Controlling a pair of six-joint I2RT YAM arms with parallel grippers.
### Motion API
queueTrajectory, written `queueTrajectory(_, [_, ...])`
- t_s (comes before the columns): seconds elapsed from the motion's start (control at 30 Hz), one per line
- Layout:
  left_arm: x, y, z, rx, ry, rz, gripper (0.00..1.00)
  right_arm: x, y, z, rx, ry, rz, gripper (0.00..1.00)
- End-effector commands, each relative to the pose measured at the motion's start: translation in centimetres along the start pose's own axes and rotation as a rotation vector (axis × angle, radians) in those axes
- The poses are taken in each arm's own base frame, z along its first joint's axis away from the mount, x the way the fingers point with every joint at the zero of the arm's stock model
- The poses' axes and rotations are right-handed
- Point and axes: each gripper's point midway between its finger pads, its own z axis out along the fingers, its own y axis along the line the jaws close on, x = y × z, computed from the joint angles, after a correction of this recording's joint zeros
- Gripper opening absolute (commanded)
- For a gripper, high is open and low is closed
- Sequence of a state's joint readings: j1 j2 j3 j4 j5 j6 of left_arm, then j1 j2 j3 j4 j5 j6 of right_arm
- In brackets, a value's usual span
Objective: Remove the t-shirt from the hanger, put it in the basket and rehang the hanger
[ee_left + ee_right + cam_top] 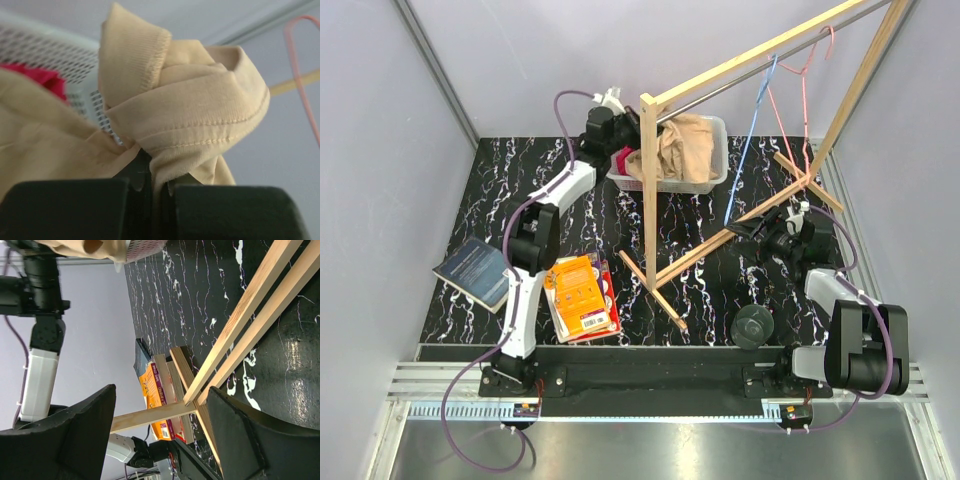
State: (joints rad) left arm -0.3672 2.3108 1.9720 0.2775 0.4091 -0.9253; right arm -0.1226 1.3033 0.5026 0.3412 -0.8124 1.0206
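The tan t-shirt (682, 148) lies bunched in a white mesh basket (718, 178) at the back of the table, off any hanger. My left gripper (623, 155) is at the basket's left end. In the left wrist view it (152, 182) is shut on a fold of the shirt (185, 105). A blue hanger (750, 150) and pink hangers (802, 80) hang bare on the rail; one pink hanger (300, 75) shows in the left wrist view. My right gripper (752, 230) is open and empty (160, 405) by the rack's right foot. The shirt (85, 247) shows far off in the right wrist view.
The wooden clothes rack (650, 200) stands across the middle, with low braces (235, 340) near my right gripper. An orange book stack (582, 297) and a dark book (475, 272) lie front left. A black round object (755, 325) sits front right. Red cloth (35, 77) is in the basket.
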Motion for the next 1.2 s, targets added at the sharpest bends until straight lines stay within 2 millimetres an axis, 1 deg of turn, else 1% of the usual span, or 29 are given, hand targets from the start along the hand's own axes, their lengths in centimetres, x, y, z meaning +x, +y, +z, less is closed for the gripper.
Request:
queueTrajectory(0.0, [0.1, 8.0, -2.0, -0.252, -0.021, -0.186, 0.0, -0.2, 1.2, -0.6, -0.048, -0.011, -0.061, 0.81])
queueTrajectory(0.07, [0.1, 9.6, -3.1, -0.322, -0.05, -0.206, 0.0, -0.2, 1.1, -0.5, -0.046, -0.009, -0.059, 0.81])
queueTrajectory(0.13, [0.3, 10.7, -3.9, -0.382, -0.066, -0.199, 0.0, -0.4, 1.0, -0.4, -0.042, -0.009, -0.055, 0.81])
queueTrajectory(0.17, [0.4, 11.9, -4.5, -0.447, -0.083, -0.205, 0.0, -0.4, 1.0, -0.4, -0.042, -0.009, -0.057, 0.82])
queueTrajectory(0.2, [0.5, 12.6, -4.7, -0.477, -0.086, -0.21, 0.0, -0.4, 0.9, -0.4, -0.04, -0.01, -0.057, 0.81])
queueTrajectory(0.23, [0.4, 12.9, -4.6, -0.491, -0.092, -0.211, 0.0, -0.4, 0.8, -0.3, -0.037, -0.009, -0.054, 0.81])
queueTrajectory(0.27, [0.9, 13.8, -4.5, -0.51, -0.085, -0.221, 0.0, -0.4, 0.7, -0.3, -0.034, -0.008, -0.055, 0.82])
queueTrajectory(0.3, [1.0, 14.1, -4.2, -0.514, -0.085, -0.226, 0.0, -0.5, 0.6, -0.3, -0.031, -0.013, -0.057, 0.82])
queueTrajectory(0.33, [0.9, 13.5, -3.5, -0.497, -0.091, -0.228, 0.0, -0.5, 0.4, -0.2, -0.027, -0.013, -0.054, 0.82])
queueTrajectory(0.37, [1.6, 14.1, -3.0, -0.504, -0.082, -0.229, 0.0, -0.5, 0.3, -0.2, -0.024, -0.013, -0.051, 0.82])
queueTrajectory(0.4, [1.8, 13.7, -2.4, -0.491, -0.081, -0.226, 0.0, -0.4, 0.2, -0.1, -0.023, -0.011, -0.049, 0.82])
queueTrajectory(0.43, [1.7, 11.9, -1.2, -0.451, -0.081, -0.198, 0.0, -0.4, 0.1, -0.1, -0.022, -0.008, -0.045, 0.82])
queueTrajectory(0.5, [2.4, 10.7, 0.4, -0.412, -0.06, -0.149, 0.0, -0.4, 0.1, -0.1, -0.022, -0.007, -0.045, 0.82])
queueTrajectory(0.53, [2.8, 10.7, 0.7, -0.411, -0.056, -0.135, 0.0, -0.5, 0.2, -0.1, -0.023, -0.007, -0.045, 0.81])
queueTrajectory(0.57, [2.9, 10.7, 0.9, -0.414, -0.056, -0.12, 0.0, -0.5, 0.2, -0.1, -0.024, -0.007, -0.046, 0.81])
queueTrajectory(0.63, [3.1, 11.8, 0.8, -0.447, -0.062, -0.083, 0.0, -0.6, 0.4, -0.2, -0.028, -0.007, -0.047, 0.82])
queueTrajectory(0.67, [3.4, 12.7, 0.4, -0.481, -0.049, -0.074, 0.0, -0.6, 0.4, -0.2, -0.028, -0.008, -0.049, 0.81])
queueTrajectory(0.73, [3.1, 13.6, -0.5, -0.531, -0.045, -0.024, 0.01, -0.6, 0.3, -0.2, -0.027, -0.009, -0.048, 0.82])
queueTrajectory(0.77, [3.5, 14.5, -1.5, -0.567, -0.038, -0.019, 0.05, -0.6, 0.2, -0.2, -0.025, -0.008, -0.046, 0.82])
queueTrajectory(0.8, [2.3, 13.2, -2.3, -0.556, -0.058, -0.004, 0.09, -0.6, 0.1, -0.2, -0.022, -0.007, -0.043, 0.82])
queueTrajectory(0.83, [0.8, 12.6, -2.8, -0.548, -0.121, 0.015, 0.16, -0.6, 0.0, -0.2, -0.021, -0.007, -0.042, 0.82])
queueTrajectory(0.87, [0.2, 12.1, -3.1, -0.53, -0.147, 0.027, 0.23, -0.6, 0.0, -0.2, -0.022, -0.006, -0.043, 0.82])
queueTrajectory(0.9, [0.4, 12.5, -4.0, -0.542, -0.145, 0.051, 0.35, -0.6, 0.0, -0.1, -0.021, -0.005, -0.042, 0.82])
queueTrajectory(0.93, [-0.9, 11.0, -4.3, -0.525, -0.169, 0.077, 0.4, -0.6, -0.1, -0.1, -0.02, -0.003, -0.043, 0.82])
queueTrajectory(0.97, [-1.3, 10.6, -4.5, -0.524, -0.168, 0.1, 0.45, -0.6, -0.1, -0.1, -0.021, -0.002, -0.041, 0.82])
queueTrajectory(1.0, [-2.2, 9.5, -4.5, -0.508, -0.17, 0.142, 0.51, -0.6, 0.0, -0.1, -0.023, -0.001, -0.041, 0.82])
queueTrajectory(1.1, [-3.9, 6.8, -4.9, -0.468, -0.163, 0.189, 0.57, -0.5, 0.2, -0.2, -0.029, -0.003, -0.044, 0.82])
queueTrajectory(1.13, [-4.1, 6.1, -5.0, -0.455, -0.161, 0.194, 0.6, -0.4, 0.3, -0.3, -0.03, -0.003, -0.044, 0.82])
queueTrajectory(1.17, [-4.8, 4.8, -5.4, -0.437, -0.173, 0.205, 0.69, -0.4, 0.3, -0.3, -0.032, -0.004, -0.043, 0.82])
